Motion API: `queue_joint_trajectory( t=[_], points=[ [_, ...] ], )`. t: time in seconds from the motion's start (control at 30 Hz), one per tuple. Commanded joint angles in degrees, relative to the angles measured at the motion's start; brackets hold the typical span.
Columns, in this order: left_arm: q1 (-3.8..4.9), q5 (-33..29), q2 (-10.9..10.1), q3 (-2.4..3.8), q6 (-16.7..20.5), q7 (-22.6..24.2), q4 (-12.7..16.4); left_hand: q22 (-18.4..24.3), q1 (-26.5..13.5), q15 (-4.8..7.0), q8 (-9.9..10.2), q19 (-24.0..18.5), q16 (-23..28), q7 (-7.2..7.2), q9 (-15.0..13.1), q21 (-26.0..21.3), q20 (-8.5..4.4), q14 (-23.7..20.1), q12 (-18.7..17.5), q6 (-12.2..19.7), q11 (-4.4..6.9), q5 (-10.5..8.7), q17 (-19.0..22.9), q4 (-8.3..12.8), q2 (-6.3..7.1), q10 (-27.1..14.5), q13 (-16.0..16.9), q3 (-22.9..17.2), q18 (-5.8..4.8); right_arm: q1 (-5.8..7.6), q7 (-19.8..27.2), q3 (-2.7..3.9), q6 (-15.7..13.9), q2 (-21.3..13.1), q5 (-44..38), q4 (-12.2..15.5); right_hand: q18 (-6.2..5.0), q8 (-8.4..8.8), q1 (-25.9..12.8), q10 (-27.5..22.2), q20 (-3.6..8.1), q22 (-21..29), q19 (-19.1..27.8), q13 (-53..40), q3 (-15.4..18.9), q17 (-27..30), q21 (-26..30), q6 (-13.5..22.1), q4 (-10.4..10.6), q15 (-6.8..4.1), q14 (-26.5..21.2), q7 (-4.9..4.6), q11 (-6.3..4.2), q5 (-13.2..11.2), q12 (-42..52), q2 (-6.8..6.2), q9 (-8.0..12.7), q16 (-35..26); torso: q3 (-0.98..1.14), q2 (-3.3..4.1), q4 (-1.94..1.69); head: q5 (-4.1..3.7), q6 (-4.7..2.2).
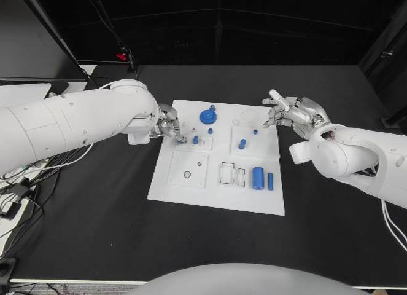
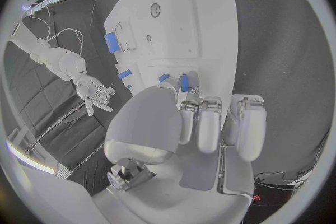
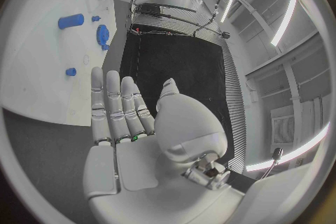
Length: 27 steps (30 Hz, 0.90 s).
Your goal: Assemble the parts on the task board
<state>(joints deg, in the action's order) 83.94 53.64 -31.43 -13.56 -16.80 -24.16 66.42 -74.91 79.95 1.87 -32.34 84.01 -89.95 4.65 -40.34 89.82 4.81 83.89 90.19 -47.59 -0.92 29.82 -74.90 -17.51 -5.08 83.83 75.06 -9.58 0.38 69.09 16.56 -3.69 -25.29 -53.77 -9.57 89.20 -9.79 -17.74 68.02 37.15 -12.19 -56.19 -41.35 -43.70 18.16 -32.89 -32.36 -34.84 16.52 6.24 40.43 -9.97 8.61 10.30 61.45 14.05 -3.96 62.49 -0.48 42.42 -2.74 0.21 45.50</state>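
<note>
Black table [image 1: 97, 233] bears white task board [image 1: 212, 196]; dark room behind.

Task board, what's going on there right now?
The left hand is down at the task board, its fingertips on a small blue part near the board's left side. The right hand hovers open at the far right corner, holding nothing. A blue gear and several other blue parts sit on the board.

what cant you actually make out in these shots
- Head view: whether the left hand grips the small blue part beside its fingertips; too small to tell.
- Left wrist view: the fingers cover the task board beneath them.
- Right wrist view: the open right hand covers a corner of the board.
</note>
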Motion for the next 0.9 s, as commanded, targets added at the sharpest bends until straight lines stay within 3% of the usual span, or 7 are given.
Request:
queue_joint_trajectory(
  t=[0.03,0.9],
  points=[
    [0.06,0.58,0.23,0.04,-0.86,-0.38,-0.16,-15.09,2.91,0.41,-0.18,5.99,-0.05,-0.66,-0.05,0.18,-0.29,6.11,-0.19,-0.62,0.34,0.17,-15.10,0.68,-3.41,6.17,14.94,-0.98,-0.38,0.09,0.62,0.04,0.09,-0.06,0.04,0.22,-0.52,-0.14,0.35,-0.44,-0.36,0.08,-0.15,0.08,-0.07,0.08,0.40,0.44,0.02,-0.01,-0.30,-1.81,-0.09,0.26,0.32,0.08,0.07,0.29,0.02,0.01,-0.01,-0.08,0.03],
    [-0.07,1.05,1.64,0.04,-0.94,0.14,-2.32,-15.09,2.84,0.41,-0.16,5.99,-0.05,-0.64,-0.06,0.18,-0.29,6.11,-0.19,-0.59,0.32,0.14,-15.10,0.67,-3.36,6.17,14.94,-1.14,-0.38,0.09,0.57,0.04,0.11,-0.10,0.04,0.26,-0.52,-0.21,0.39,-0.50,-0.38,0.11,-0.14,0.22,-0.04,0.22,0.41,0.60,0.04,0.01,-0.37,-1.76,-0.08,0.27,0.41,0.11,0.09,0.39,0.01,0.00,-0.03,-0.37,0.44]
  ],
)
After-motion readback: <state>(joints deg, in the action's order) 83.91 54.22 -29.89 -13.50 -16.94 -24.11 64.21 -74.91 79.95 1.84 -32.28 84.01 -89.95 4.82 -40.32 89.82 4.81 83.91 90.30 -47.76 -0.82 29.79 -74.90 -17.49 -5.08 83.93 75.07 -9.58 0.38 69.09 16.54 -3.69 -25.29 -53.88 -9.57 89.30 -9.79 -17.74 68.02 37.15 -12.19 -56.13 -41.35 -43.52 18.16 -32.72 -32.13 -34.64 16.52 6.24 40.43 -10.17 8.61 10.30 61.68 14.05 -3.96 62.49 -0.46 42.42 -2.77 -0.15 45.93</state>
